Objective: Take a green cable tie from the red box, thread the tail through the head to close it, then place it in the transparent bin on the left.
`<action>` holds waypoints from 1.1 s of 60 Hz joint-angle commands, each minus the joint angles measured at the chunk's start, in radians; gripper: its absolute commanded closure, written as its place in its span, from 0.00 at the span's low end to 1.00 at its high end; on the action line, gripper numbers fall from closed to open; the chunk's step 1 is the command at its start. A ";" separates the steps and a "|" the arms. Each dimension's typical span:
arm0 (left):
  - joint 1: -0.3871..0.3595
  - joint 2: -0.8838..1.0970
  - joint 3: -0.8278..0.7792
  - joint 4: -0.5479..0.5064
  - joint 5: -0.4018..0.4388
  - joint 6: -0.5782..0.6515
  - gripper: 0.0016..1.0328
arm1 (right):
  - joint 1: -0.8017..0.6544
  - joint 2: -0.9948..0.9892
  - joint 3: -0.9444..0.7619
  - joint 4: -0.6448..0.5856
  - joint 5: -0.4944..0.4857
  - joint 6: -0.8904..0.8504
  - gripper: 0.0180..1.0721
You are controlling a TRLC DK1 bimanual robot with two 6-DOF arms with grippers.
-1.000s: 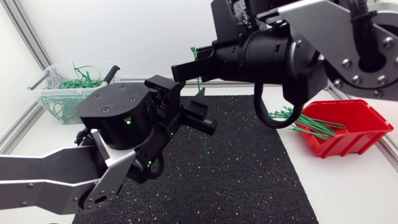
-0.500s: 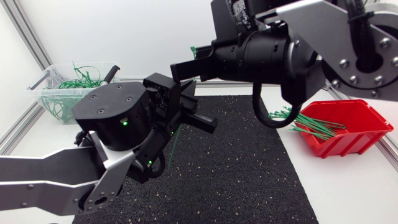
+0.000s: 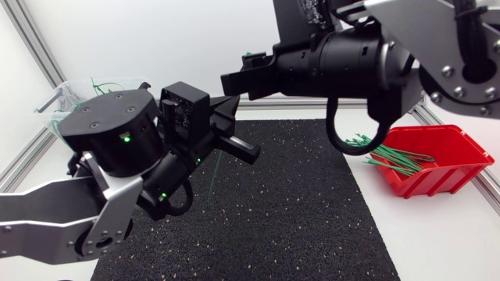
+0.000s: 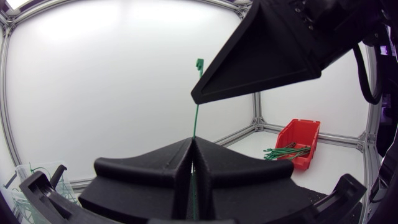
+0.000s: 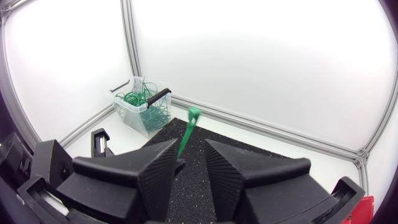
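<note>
Rough speckled mat, glossy red box

A green plastic cable tie hangs below the matte black left gripper, over a speckled mat. The right gripper sits just above.

Over the mat's far half the right gripper sits just above the left gripper, cable tie upright between; its near half lies free.

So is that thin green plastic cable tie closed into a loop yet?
Not closed: the thin green plastic cable tie stands straight, its head free above the left jaws.
</note>
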 commanded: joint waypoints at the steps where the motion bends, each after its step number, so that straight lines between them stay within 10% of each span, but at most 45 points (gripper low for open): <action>1: 0.052 -0.068 -0.023 -0.045 0.072 -0.024 0.96 | -0.060 -0.045 -0.013 -0.005 -0.077 -0.010 0.56; 48: 0.354 -0.267 -0.013 -0.419 0.868 -0.242 0.96 | -0.324 -0.088 -0.171 0.067 -0.858 -0.211 0.58; 66: 0.409 -0.253 0.006 -0.397 0.997 -0.317 0.96 | -0.333 -0.079 -0.230 0.107 -1.071 -0.234 0.57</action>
